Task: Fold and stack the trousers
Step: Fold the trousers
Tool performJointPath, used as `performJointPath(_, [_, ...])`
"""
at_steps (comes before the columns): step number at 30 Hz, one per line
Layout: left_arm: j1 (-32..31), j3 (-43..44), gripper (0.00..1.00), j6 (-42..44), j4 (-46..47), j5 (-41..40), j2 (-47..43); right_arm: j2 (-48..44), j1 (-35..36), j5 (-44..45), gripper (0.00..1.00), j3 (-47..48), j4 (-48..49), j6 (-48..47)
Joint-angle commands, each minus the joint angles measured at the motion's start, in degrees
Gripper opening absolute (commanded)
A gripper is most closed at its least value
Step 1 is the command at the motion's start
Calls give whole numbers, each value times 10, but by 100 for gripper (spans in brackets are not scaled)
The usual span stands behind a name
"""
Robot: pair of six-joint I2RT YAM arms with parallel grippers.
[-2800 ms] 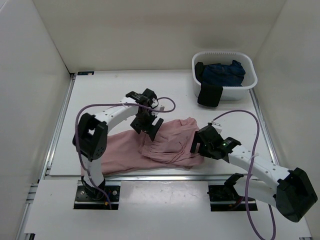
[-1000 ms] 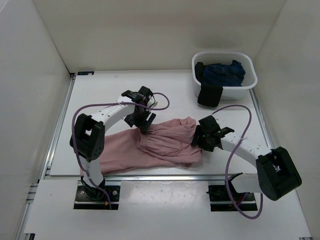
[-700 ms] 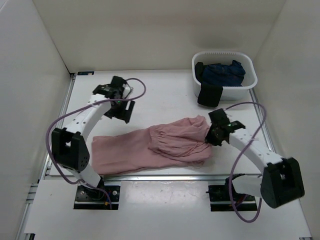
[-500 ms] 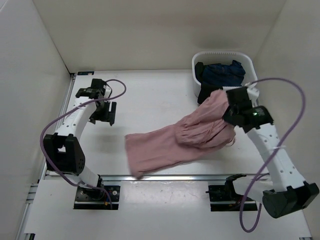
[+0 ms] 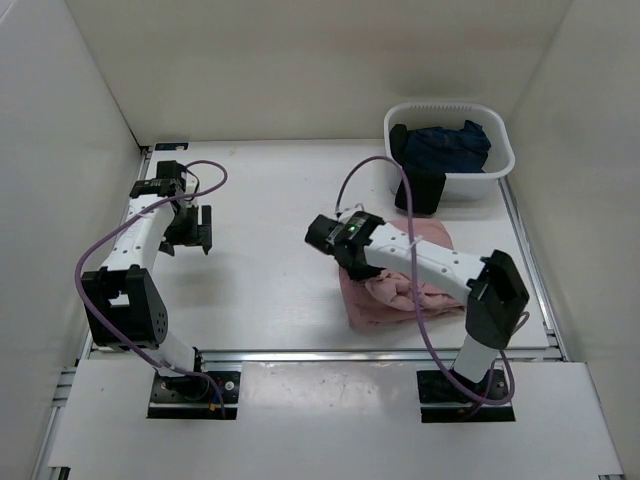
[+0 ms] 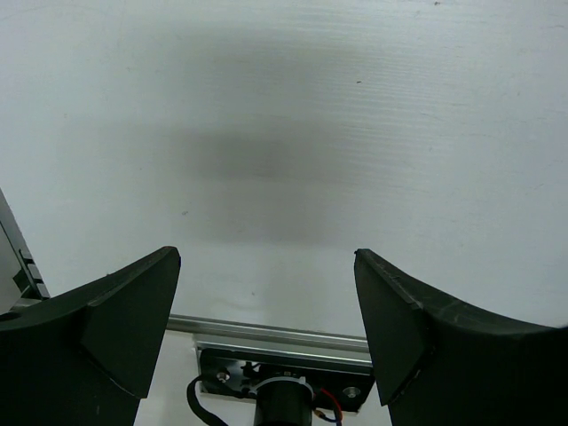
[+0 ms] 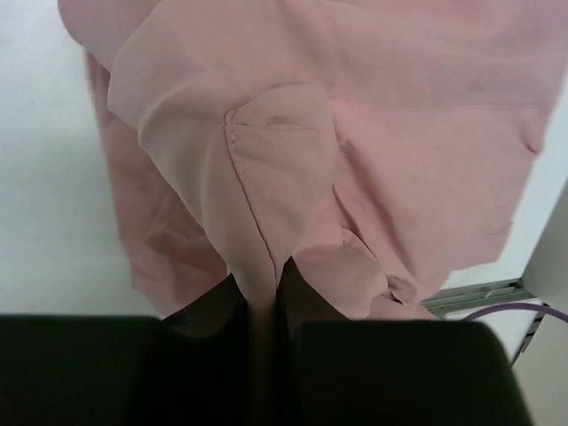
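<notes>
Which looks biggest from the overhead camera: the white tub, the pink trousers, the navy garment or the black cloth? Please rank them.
1 and 2. white tub and pink trousers: about alike; the right arm hides part of the trousers, so no ranking.
3. navy garment
4. black cloth

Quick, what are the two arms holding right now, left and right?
The left end effector is open, holding nothing.
The right end effector is closed on a fold of the pink trousers.
</notes>
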Motion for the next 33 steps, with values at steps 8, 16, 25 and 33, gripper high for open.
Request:
performJointPath(8, [6, 9, 91, 0, 2, 34, -14, 95, 69, -111, 75, 89, 52, 26])
performJointPath(16, [-1, 33, 91, 0, -3, 47, -2, -88, 52, -102, 96, -16, 211, 15])
performJointPath(25, [-113, 134, 91, 0, -42, 47, 56, -212, -69, -261, 0, -389, 446, 75])
performJointPath(33, [-237, 128, 92, 0, -42, -2, 66, -157, -81, -260, 0, -376, 420, 73])
